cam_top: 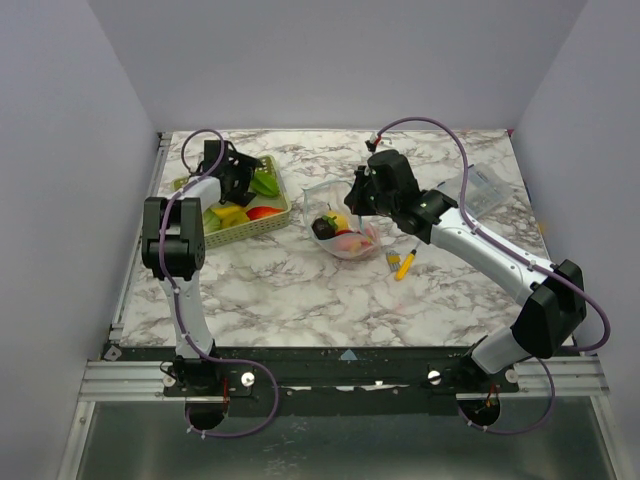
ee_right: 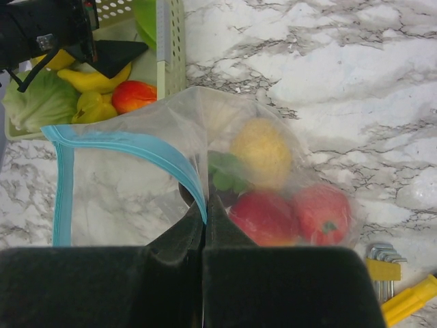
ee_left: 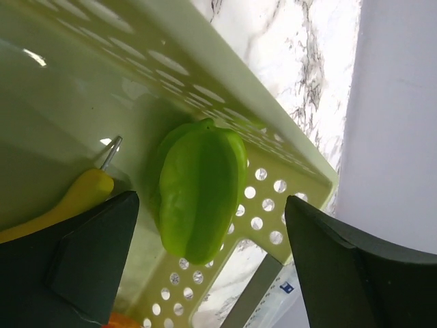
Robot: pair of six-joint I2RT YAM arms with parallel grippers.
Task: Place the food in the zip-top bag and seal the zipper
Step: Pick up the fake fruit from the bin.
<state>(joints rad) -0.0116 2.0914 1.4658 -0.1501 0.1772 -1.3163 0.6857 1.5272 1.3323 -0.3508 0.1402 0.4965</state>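
My left gripper [ee_left: 212, 225] hangs open in the green basket [ee_left: 225, 65], jaws either side of a green fruit [ee_left: 194, 184] without touching it. My right gripper [ee_right: 205, 205] is pinched shut on the bag [ee_right: 123, 191] at its blue zipper [ee_right: 130, 143]. The bag lies mid-table and holds a yellow fruit [ee_right: 263, 154] and a red fruit [ee_right: 263, 219].

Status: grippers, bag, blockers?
Left gripper open over glossy green toy fruit in pale-green basket. Right gripper shut on clear zip-top bag at light-blue zipper. No blocker seen.

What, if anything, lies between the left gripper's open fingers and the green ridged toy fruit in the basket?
Nothing visible does. The left gripper hangs open directly over the green ridged toy fruit; the yellow banana lies off to one side, the basket wall to the other.
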